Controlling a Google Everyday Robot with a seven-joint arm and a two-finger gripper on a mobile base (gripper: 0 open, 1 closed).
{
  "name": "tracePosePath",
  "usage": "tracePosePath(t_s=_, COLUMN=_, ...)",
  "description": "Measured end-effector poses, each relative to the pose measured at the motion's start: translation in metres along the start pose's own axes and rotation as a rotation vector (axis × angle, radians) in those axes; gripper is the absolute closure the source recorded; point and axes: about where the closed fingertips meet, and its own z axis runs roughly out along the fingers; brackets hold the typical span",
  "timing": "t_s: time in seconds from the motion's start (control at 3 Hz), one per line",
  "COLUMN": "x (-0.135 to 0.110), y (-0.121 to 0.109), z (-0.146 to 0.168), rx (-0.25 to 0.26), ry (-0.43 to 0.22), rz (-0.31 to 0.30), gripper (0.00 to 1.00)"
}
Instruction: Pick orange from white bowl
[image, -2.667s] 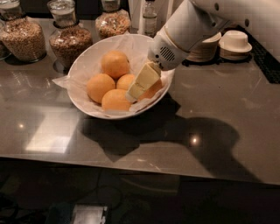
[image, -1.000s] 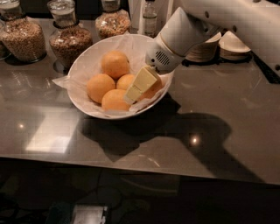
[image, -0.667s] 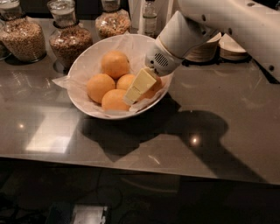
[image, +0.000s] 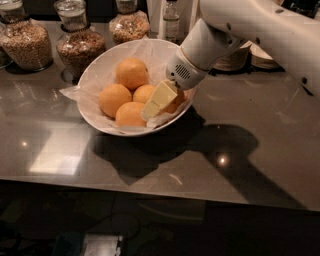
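The white bowl (image: 102, 67), lined with crinkled white paper, stands on the dark counter and holds several round orange fruits. One orange lies at the back (image: 132, 73), one at the left (image: 114, 99), one in the middle (image: 144, 93) and one at the front (image: 129, 114). Another orange (image: 176, 104) at the right is mostly hidden behind my gripper. I cannot tell which one is the larger, paler fruit. My gripper (image: 156, 104) reaches down into the right side of the bowl, between the middle and right fruits.
Glass jars of grain (image: 27, 42) (image: 79, 47) (image: 129, 26) and a bottle (image: 171, 20) stand behind the bowl. Stacked small white dishes (image: 265, 55) sit at the back right behind my arm (image: 260, 30). The counter's front edge (image: 160, 192) runs across below.
My gripper has sunk slightly lower and to the left, deeper among the fruits. The bowl and the fruits have not visibly moved.
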Motion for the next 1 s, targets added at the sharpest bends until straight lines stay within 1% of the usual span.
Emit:
tracePosePath(t_s=0.33, x=0.0062, y=-0.0043, z=-0.0013, rx=0.058, ry=0.009, rz=0.026, gripper=0.35)
tracePosePath(t_s=1.0, x=0.0024, y=-0.0026, z=-0.0095, rx=0.061, ry=0.009, rz=0.027, gripper=0.81)
